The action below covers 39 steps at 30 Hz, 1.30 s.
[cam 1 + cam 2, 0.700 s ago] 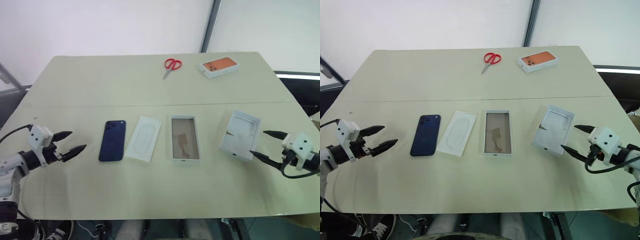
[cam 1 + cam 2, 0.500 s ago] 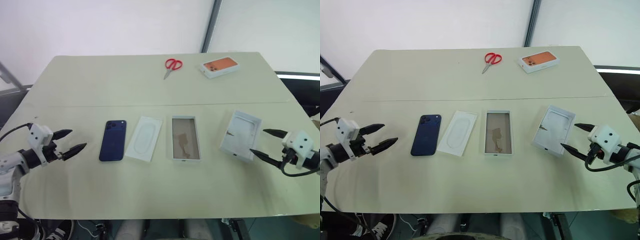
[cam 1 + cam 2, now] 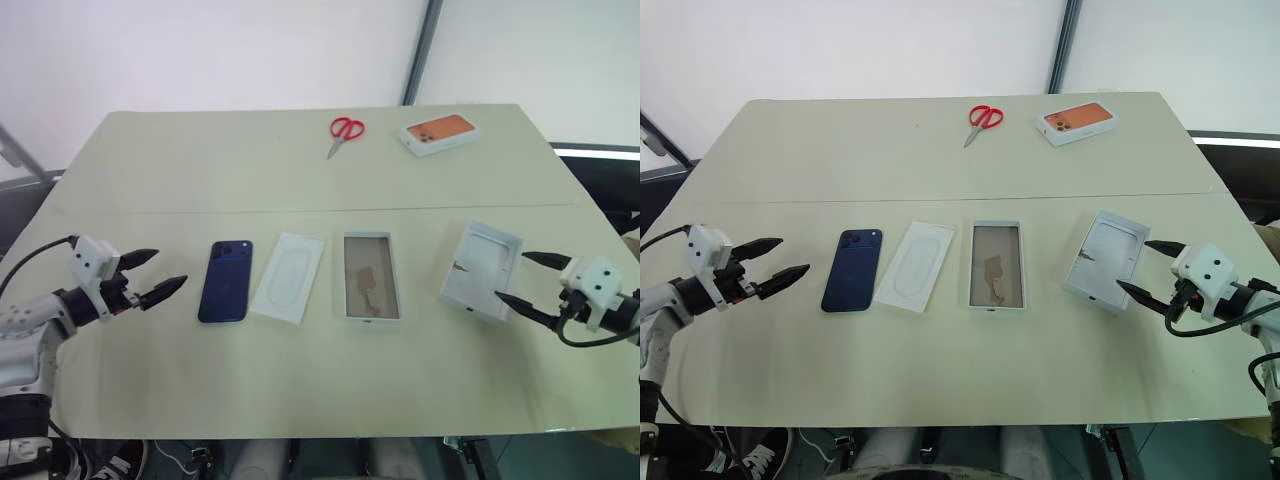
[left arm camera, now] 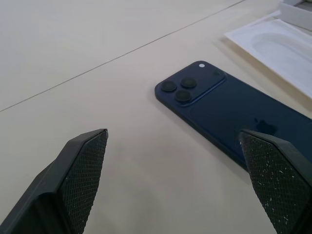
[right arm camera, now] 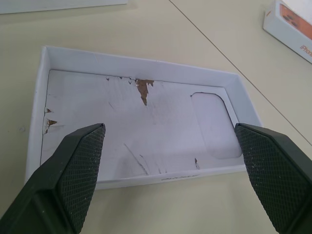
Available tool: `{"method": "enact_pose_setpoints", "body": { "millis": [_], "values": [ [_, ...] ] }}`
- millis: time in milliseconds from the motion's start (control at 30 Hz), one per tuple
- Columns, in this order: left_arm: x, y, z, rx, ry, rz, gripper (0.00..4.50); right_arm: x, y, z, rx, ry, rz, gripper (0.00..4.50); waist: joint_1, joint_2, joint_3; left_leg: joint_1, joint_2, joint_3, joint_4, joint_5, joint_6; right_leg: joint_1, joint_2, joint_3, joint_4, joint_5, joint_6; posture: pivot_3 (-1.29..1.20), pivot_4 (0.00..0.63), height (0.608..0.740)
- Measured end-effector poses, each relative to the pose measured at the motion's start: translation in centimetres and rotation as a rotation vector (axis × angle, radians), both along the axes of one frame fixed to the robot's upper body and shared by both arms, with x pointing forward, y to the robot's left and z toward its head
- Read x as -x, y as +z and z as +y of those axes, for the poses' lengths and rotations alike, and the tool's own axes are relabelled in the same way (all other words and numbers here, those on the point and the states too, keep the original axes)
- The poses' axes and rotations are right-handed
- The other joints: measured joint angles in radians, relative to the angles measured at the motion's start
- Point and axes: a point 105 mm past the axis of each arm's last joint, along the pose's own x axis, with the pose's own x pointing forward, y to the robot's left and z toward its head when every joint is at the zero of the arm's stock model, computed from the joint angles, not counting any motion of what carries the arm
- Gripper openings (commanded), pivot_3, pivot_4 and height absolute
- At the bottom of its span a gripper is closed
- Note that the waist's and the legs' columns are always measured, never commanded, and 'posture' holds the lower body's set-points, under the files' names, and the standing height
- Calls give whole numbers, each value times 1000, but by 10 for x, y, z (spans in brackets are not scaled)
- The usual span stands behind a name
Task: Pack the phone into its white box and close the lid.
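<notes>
**Phone and box lie apart as both grippers wait open**

A navy-blue phone (image 3: pixel 225 281) lies flat, back up, on the pale table (image 3: pixel 300 190), its camera cluster at the far corner. Just beside it rests a thin white insert (image 3: pixel 288 277), then the shallow white box (image 3: pixel 371 276) with its brownish floor bare. Well to the right, the lid (image 3: pixel 481 270) lies hollow side up, its inner paper torn in spots. The left gripper (image 3: pixel 152 274) hovers near the phone, fingers spread and empty; the right gripper (image 3: pixel 524 279) hangs at the lid's edge, fingers likewise apart. At the far side sit red scissors (image 3: pixel 345 133) and an orange-printed box (image 3: pixel 437 134).
</notes>
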Motion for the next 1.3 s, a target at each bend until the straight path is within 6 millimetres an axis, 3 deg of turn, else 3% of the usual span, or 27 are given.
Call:
{"method": "enact_pose_setpoints", "body": {
  "millis": [200,333,467,600,767,933,1300],
  "values": [
    [-13,18,-39,121,-45,20,4500,-7,6,10,2,33,-14,4447,1,0,0,0,0,0,1,0,0,1,0,0,0,0,0,0,150,740],
    [-16,25,-79,187,-118,41,4500,-17,13,37,-20,107,-45,4447,-5,0,0,0,0,0,1,0,0,0,1,0,0,0,0,0,150,740],
    [-13,16,-100,171,-151,125,4500,-22,17,57,-27,163,-50,4447,-1,0,0,0,0,0,1,0,0,0,1,0,0,0,0,0,150,740],
    [-12,1,-130,121,-204,258,4500,-25,24,96,-64,280,-79,4447,1,0,0,0,-1,0,2,0,0,1,1,0,0,0,0,0,150,740],
    [-25,-5,-137,195,-154,415,4500,-27,27,102,-71,284,-90,4447,6,-1,1,0,-1,-1,2,0,0,1,1,-1,0,0,1,0,150,740],
    [-40,-4,-139,223,-81,523,4500,-23,14,102,-85,273,-60,4447,0,-1,1,0,-1,-1,2,0,0,1,2,-1,1,0,1,0,150,740],
    [-41,-6,-163,304,-119,709,4500,-24,10,105,-88,258,-76,4447,0,-1,1,1,-1,-1,2,1,-1,2,3,0,1,0,1,0,150,740]
  ]
}}
